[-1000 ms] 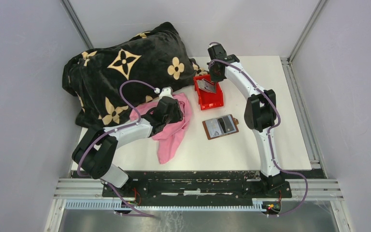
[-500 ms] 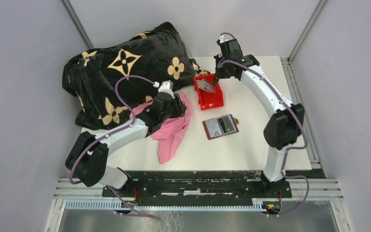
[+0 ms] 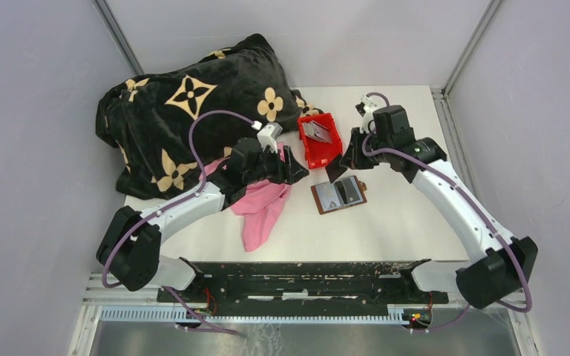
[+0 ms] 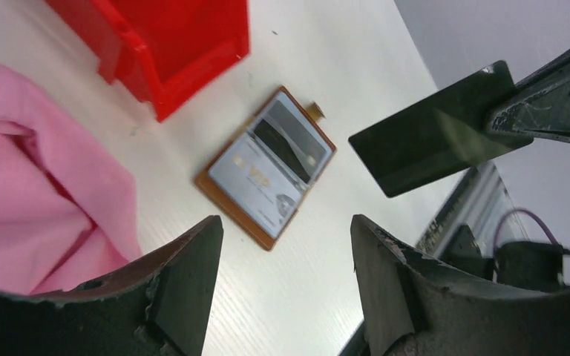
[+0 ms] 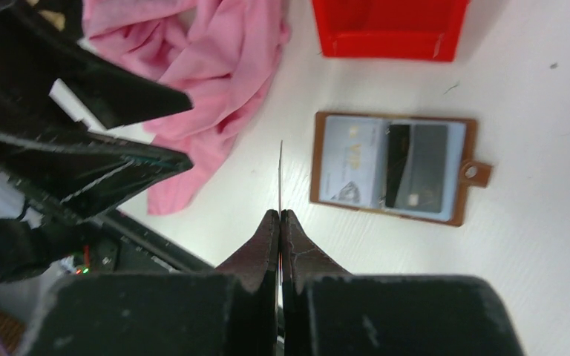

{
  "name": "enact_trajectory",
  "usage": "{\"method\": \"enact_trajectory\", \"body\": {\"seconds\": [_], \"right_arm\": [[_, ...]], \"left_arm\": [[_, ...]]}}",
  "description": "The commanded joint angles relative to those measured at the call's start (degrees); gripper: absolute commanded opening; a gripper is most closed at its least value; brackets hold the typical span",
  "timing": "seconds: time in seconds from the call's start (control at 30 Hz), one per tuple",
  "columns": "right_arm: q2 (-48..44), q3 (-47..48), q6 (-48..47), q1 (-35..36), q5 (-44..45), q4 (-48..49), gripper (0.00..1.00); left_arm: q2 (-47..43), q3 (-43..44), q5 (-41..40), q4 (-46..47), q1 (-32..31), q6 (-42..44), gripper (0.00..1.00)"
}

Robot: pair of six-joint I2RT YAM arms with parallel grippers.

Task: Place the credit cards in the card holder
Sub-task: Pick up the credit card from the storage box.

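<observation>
One dark card (image 4: pixel 430 137) hung edge-down in the air just beside the holder (image 5: pixel 393 167), pinched tight in the right gripper (image 5: pixel 280 216), probably so it could be slid into a pocket. The brown holder lay spread flat on the table (image 3: pixel 415 222), with two cards already tucked in. The left gripper (image 4: pixel 286 222), jaws wide and empty, hovered over the cloth (image 3: pixel 263 211) near the bin (image 3: pixel 308 148), perhaps to steady the holder.

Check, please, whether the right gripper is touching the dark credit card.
Touching: in the left wrist view the right gripper pinches one end of the dark credit card.
</observation>
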Motion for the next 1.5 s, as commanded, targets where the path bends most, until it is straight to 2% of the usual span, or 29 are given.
{"method": "enact_trajectory", "body": {"seconds": [0.0, 0.17, 0.3, 0.5, 0.63, 0.87, 1.07, 1.23, 1.37, 1.47], "right_arm": [[-6.6, -5.0, 3.8, 0.2, -10.3, 1.9, 0.01], [-10.2, -9.0, 6.5, 0.1, -18.2, 0.9, 0.01], [-11.3, -12.3, 9.8, 0.0, -23.0, 3.8, 0.01], [-10.8, -14.1, 12.1, -0.6, -26.8, 6.5, 0.01], [-9.8, -14.9, 13.1, -1.0, -27.9, 7.9, 0.01], [-9.2, -17.6, 16.0, -2.2, -31.3, 11.9, 0.01], [-7.7, -19.3, 20.6, -2.4, -35.1, 18.4, 0.01], [-6.2, -19.0, 21.8, -2.4, -36.1, 19.8, 0.01], [-5.2, -18.6, 22.6, -2.5, -36.5, 21.3, 0.01], [-4.1, -18.5, 23.6, -2.7, -37.6, 23.5, 0.01]], "left_arm": [[-0.8, 2.1, 10.3, 3.7, 0.2, 3.5, 0.71], [0.5, 3.4, 18.1, 3.5, 0.1, 4.0, 0.69], [3.6, 5.2, 27.3, 3.7, 0.2, 2.4, 0.67], [6.1, 5.5, 35.5, 5.2, 0.4, -0.3, 0.67], [6.2, 5.1, 38.5, 5.9, 1.2, -1.2, 0.67], [4.8, 1.2, 42.9, 14.3, 3.7, -7.7, 0.65], [6.1, 1.5, 47.0, 14.5, 3.8, -8.7, 0.59], [6.5, 1.3, 48.6, 14.6, 4.1, -8.9, 0.58], [7.0, 0.6, 49.5, 16.0, 4.1, -9.9, 0.53], [7.4, 0.2, 50.2, 17.2, 4.1, -11.3, 0.41]]}}
